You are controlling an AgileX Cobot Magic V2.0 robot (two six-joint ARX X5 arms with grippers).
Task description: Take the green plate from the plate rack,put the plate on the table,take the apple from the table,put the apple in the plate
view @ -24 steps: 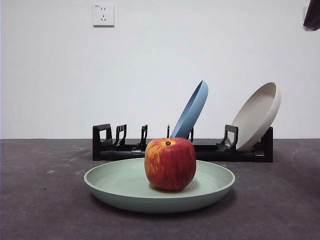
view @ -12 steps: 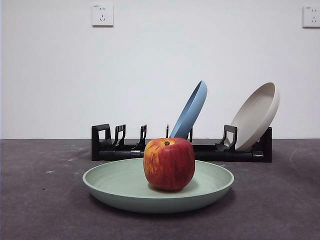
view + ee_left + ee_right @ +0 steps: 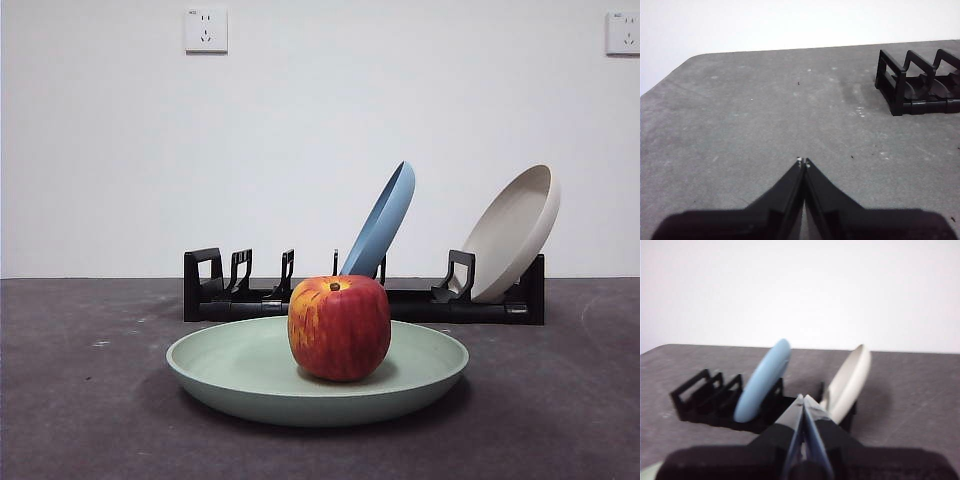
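Observation:
The green plate (image 3: 240, 368) lies flat on the dark grey table (image 3: 80, 400) in the front view. On its middle stands the red apple (image 3: 340, 327), upright with its stem up. Behind them runs the black plate rack (image 3: 240, 290). Neither arm shows in the front view. My left gripper (image 3: 803, 162) is shut with nothing in it, above bare table near the rack's end (image 3: 900, 85). My right gripper (image 3: 802, 399) is shut and empty too, held back from the rack (image 3: 700, 400), with a sliver of the green plate (image 3: 650, 472) in the corner.
A blue plate (image 3: 385, 215) leans in the middle of the rack and a cream-beige plate (image 3: 515, 230) leans at its right end; both also show in the right wrist view, blue plate (image 3: 762, 380) and beige plate (image 3: 850, 382). The rack's left slots stand empty.
A dark arm tip at the top right corner has left the front view, uncovering a wall socket. Plate, apple and rack stay put.

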